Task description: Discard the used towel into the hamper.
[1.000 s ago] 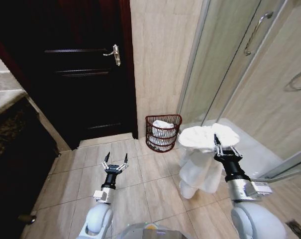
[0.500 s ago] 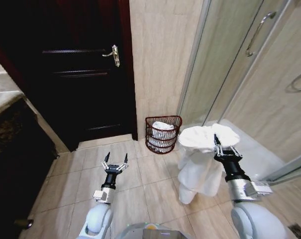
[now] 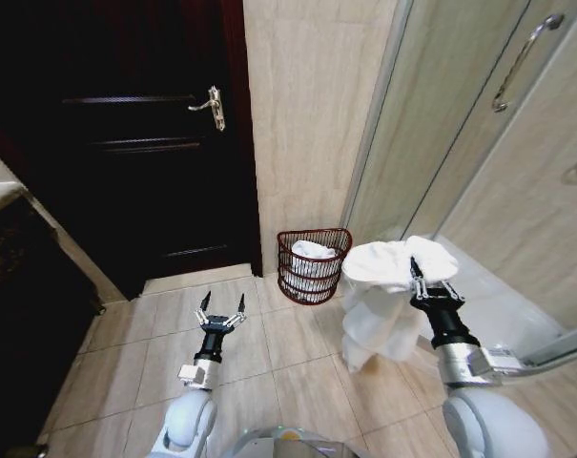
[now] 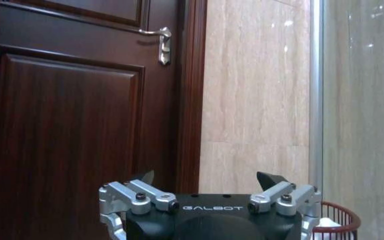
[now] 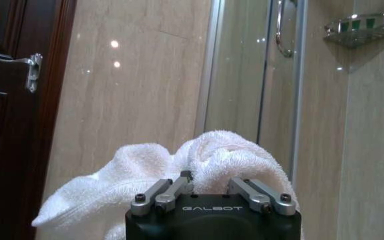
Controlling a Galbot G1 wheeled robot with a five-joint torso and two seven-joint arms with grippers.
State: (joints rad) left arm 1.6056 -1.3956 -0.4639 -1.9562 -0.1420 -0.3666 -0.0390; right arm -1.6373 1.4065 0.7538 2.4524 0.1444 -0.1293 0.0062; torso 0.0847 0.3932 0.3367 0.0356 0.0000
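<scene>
Right pincer (image 3: pixel 418 271) clamped on bunched white terry towel (image 3: pixel 388 296), held up above beige tiled floor (image 3: pixel 298 372), cloth draping down beside arm. Small round dark reddish-brown wire hamper (image 3: pixel 313 265) on floor against beige wall by shower's glass door (image 3: pixel 431 124), white cloth already inside; near towel, not touching. Left pincer (image 3: pixel 221 307) spread apart, holding nothing, low over floor before dark wooden door (image 3: pixel 145 143).

Floor (image 3: pixel 164 348): beige square tiles w/ thin grout lines, running from the dark door to the shower glass. The hamper (image 3: pixel 313 265), dark reddish-brown w/ see-through ribbed sides, stands upright directly on it, close against the tiled wall btwn door frame & shower enclosure. White cloth sits inside the hamper.
</scene>
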